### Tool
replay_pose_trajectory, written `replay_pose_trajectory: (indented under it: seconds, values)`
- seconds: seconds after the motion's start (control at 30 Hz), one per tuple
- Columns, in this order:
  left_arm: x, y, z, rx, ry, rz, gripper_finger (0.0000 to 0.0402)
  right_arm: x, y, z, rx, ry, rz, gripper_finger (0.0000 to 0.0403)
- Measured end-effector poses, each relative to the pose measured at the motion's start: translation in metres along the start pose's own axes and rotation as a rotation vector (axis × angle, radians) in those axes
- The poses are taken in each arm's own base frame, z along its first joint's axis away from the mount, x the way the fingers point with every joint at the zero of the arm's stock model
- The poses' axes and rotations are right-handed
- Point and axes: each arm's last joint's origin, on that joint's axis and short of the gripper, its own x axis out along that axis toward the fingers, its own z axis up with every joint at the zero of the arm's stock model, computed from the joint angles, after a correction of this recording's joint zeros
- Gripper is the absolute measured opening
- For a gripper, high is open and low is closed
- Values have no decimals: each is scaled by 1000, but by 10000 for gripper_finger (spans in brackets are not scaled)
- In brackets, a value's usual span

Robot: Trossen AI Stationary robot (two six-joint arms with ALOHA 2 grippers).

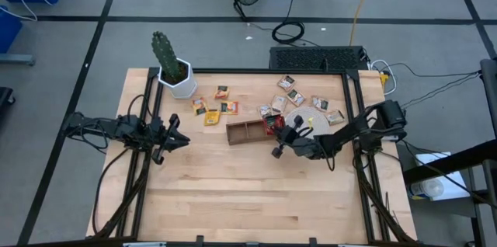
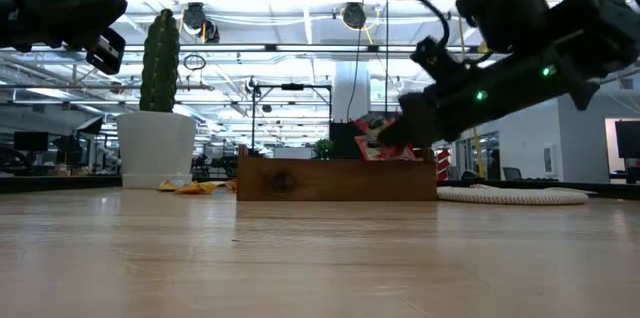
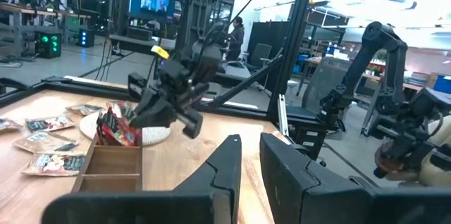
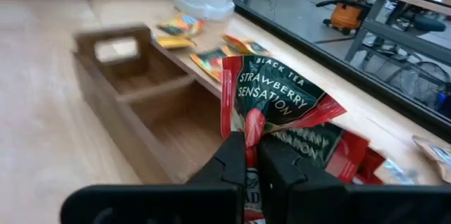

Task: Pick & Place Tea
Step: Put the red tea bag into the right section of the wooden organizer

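We see a red tea sachet [image 4: 278,108] pinched upright in the right hand [image 4: 251,155], fingers pressed together on its lower edge, right over the end compartment of the wooden tray [image 1: 247,131] where more red sachets [image 4: 345,155] already sit. Yellow-orange sachets [image 1: 211,109] lie on the bench [image 1: 233,193] between the tray and the white cactus pot [image 1: 179,81], tan ones [image 1: 299,95] beyond the round whitish disc [image 1: 304,119]. Left hand [image 1: 177,141] hangs off at the bench's left side holding nothing, fingers nearly pressed together with a narrow gap.
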Motion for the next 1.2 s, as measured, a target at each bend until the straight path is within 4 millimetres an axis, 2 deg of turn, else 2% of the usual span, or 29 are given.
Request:
replay_pose_trajectory:
  seconds: [0.2,0.47,0.6,0.77,1.2]
  values:
    - [0,0,0,0,0,0,58,8,-3,-8,-4,13,-30,17]
    - [0,0,0,0,0,0,58,9,-3,-7,3,6,-30,22]
    - [0,0,0,0,0,0,58,8,-5,-7,4,-5,-114,36]
    - [0,0,0,0,0,0,58,8,-6,-7,-8,-9,-151,65]
    - [0,0,0,0,-1,0,58,7,-3,-8,-59,5,-91,151]
